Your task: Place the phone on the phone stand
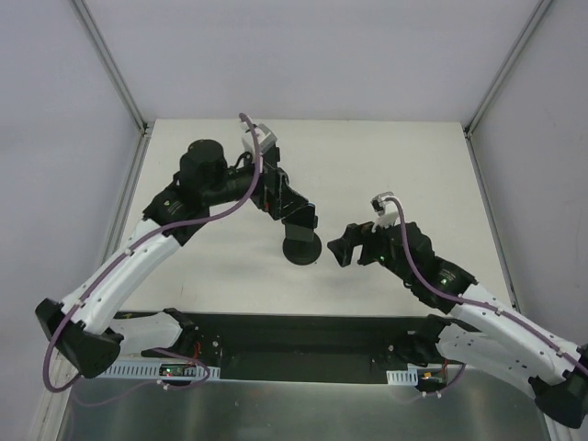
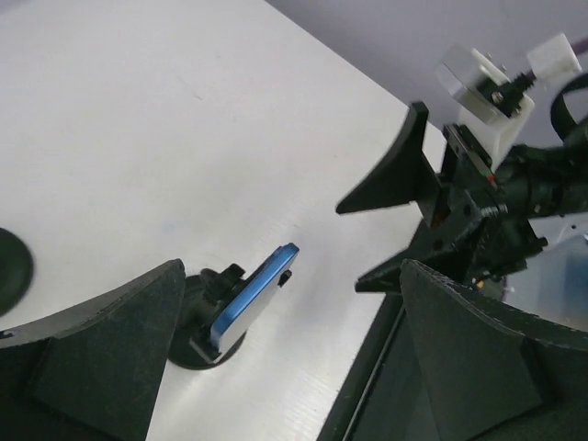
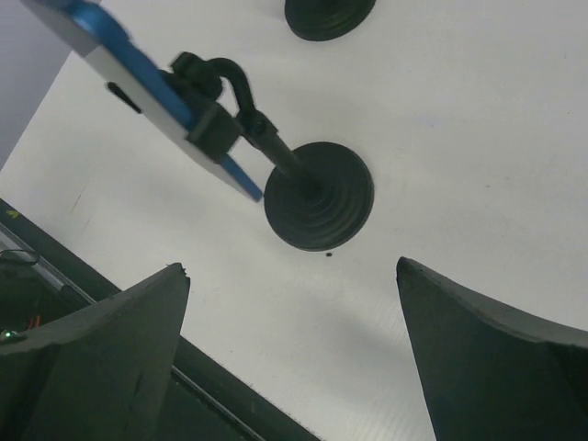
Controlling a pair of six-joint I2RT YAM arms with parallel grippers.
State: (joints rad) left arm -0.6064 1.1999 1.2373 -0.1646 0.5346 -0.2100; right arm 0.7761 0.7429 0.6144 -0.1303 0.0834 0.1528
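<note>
Seen from the left wrist, the left gripper (image 2: 292,264) has its two dark fingers spread wide, holding nothing. Just beyond them, in line with the gap, the slim blue slab phone (image 2: 250,301) sits tilted in the cradle of the black round-based phone stand (image 2: 204,292) on the white counter (image 2: 138,119). Farther out and to that gripper's right, the right gripper (image 2: 349,248) points toward the phone with its jaws also parted and nothing between them. A second black round disc (image 2: 7,271) shows at the far left edge.

From the right wrist, the right gripper (image 3: 292,265) is likewise spread and empty. The stand (image 3: 319,195) stands ahead of its fingers, its ribbed round base flat on the counter (image 3: 459,138) and its bent neck rising to the clamp. The phone (image 3: 138,64) sits in that clamp, up and to the left of the gripper, clear of both fingers. The other black disc (image 3: 329,16) lies farther out.

From above, the left gripper (image 1: 301,223) hangs directly over the stand, whose base (image 1: 301,250) peeks out below it. The right gripper (image 1: 342,246) is just beside that base, apart from it. I can make out the phone from up there.
</note>
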